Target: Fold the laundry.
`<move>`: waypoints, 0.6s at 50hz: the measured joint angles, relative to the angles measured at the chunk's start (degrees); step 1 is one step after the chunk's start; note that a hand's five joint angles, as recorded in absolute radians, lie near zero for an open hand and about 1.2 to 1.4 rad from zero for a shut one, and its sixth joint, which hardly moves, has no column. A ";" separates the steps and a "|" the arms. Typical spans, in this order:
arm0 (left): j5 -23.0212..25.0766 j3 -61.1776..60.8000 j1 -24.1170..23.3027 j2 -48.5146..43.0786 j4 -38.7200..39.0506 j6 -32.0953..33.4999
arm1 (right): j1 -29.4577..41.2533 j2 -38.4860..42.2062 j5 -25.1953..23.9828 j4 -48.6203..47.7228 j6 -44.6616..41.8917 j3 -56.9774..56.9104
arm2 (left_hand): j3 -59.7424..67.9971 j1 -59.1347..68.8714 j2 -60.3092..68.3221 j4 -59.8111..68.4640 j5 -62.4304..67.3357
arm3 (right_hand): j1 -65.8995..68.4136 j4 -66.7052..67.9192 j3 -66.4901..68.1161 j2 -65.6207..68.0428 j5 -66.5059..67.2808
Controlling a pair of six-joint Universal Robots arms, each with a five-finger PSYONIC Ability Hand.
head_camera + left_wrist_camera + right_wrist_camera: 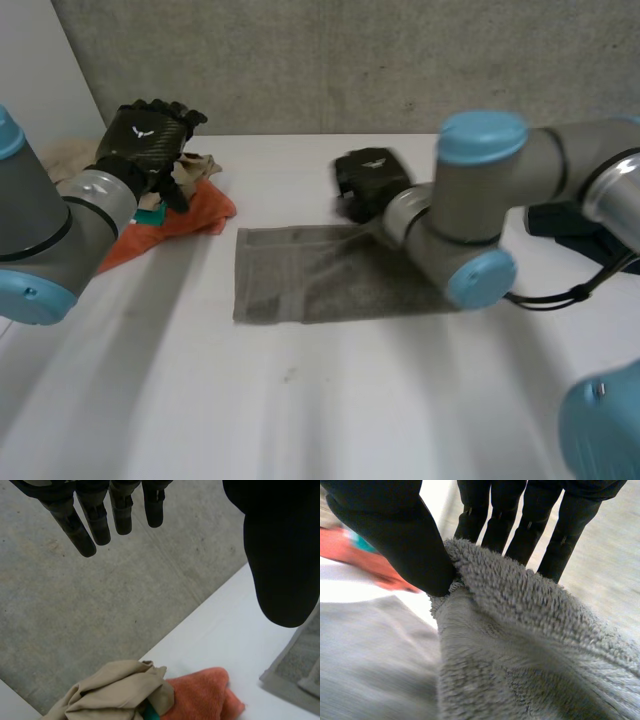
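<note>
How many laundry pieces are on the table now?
3: a grey terry towel mid-table, pinched by the right hand; an orange cloth and a beige cloth piled by the left hand. A teal scrap there may be another.

Soft, diffuse light is falling on the white table (pixel 400 400) from above, and the table is glowing pale and bright in the head view. The orange cloth (pixel 195 215) and the grey towel (pixel 300 275) are casting only thin, faint shadows at their edges, while the concrete wall (pixel 300 60) behind them is looking noticeably dimmer.
</note>
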 measured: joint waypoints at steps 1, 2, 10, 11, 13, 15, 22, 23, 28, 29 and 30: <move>0.06 -0.09 0.04 0.36 0.05 -0.67 | 2.11 -0.87 -1.94 -2.17 -0.30 2.54 | 0.00 0.00 0.00 0.00 0.00 | 0.00 0.00 0.00 0.00 0.01; 0.07 -0.18 0.09 0.61 0.09 -1.15 | 3.88 -1.43 -3.50 -4.22 -0.62 4.73 | 0.00 0.00 0.00 0.00 0.00 | 0.00 0.00 0.00 0.00 0.00; 0.05 -0.75 -0.03 0.88 0.16 -2.23 | 11.65 -2.30 -8.81 -13.54 -4.13 15.89 | 0.00 0.00 0.00 0.00 0.00 | 0.00 0.00 0.30 0.00 0.00; 0.03 -0.72 -0.09 0.83 0.17 -2.22 | 11.99 -2.54 -8.91 -13.99 -4.63 16.67 | 0.00 0.00 0.00 0.00 0.00 | 0.00 0.00 0.30 0.00 0.02; 0.02 -0.53 -0.22 0.68 0.19 -2.15 | 12.40 -3.23 -8.90 -14.73 -5.67 18.00 | 0.00 0.00 0.00 0.00 0.00 | -6.41 -8.84 -8.57 -8.24 -6.88; -0.02 -0.04 -0.39 0.52 0.19 -2.13 | 12.11 -4.15 -8.54 -14.99 -6.27 18.65 | 0.00 0.00 0.00 0.00 0.00 | -25.80 -27.61 -27.50 -27.84 -26.12; -0.09 3.78 -2.39 -0.85 -0.35 -2.23 | 7.95 -8.97 -4.06 -11.71 -5.03 19.30 | 0.00 0.00 0.00 0.00 0.00 | -50.50 -55.98 -55.69 -54.86 -52.10; -0.09 4.54 -3.01 -1.23 -0.55 -2.22 | 7.07 -9.85 -2.94 -10.72 -4.62 19.56 | 0.00 0.00 0.00 0.00 0.00 | -50.50 -55.98 -55.69 -54.86 -52.10; -0.03 8.85 -7.80 -4.02 -2.46 -2.02 | 2.64 -13.88 3.28 -5.09 -2.87 22.01 | 0.00 0.00 0.00 0.00 0.00 | -50.50 -55.98 -55.69 -54.86 -52.10; -0.01 9.43 -8.56 -4.47 -2.82 -1.99 | 2.07 -14.36 4.16 -4.33 -2.70 22.48 | 0.00 0.00 0.00 0.00 0.00 | -50.50 -55.98 -55.69 -54.86 -52.10; 0.00 10.63 -10.09 -5.46 -3.58 -1.90 | 0.95 -15.29 5.78 -2.82 -2.43 23.60 | 0.00 0.00 0.00 0.01 0.00 | -50.50 -55.98 -55.69 -54.86 -52.10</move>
